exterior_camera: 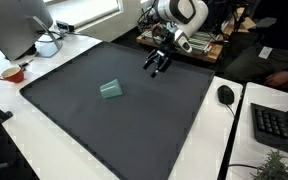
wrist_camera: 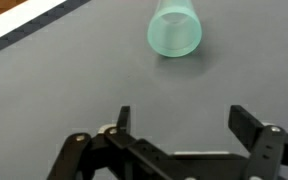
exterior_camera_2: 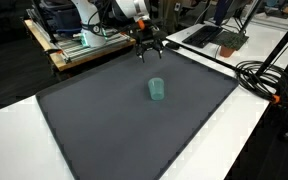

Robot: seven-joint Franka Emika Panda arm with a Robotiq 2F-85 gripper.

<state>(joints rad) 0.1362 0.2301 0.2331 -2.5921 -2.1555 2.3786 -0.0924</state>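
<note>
Pale green cup [wrist_camera: 174,30], on side

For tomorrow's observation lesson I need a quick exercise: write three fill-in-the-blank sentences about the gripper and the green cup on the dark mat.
1. The gripper has its two fingers wide apart, so it is ____.
2. The green cup lies on its ____ on the dark mat.
3. Between its fingers the gripper holds ____.
Missing words: open; side; nothing.
</note>
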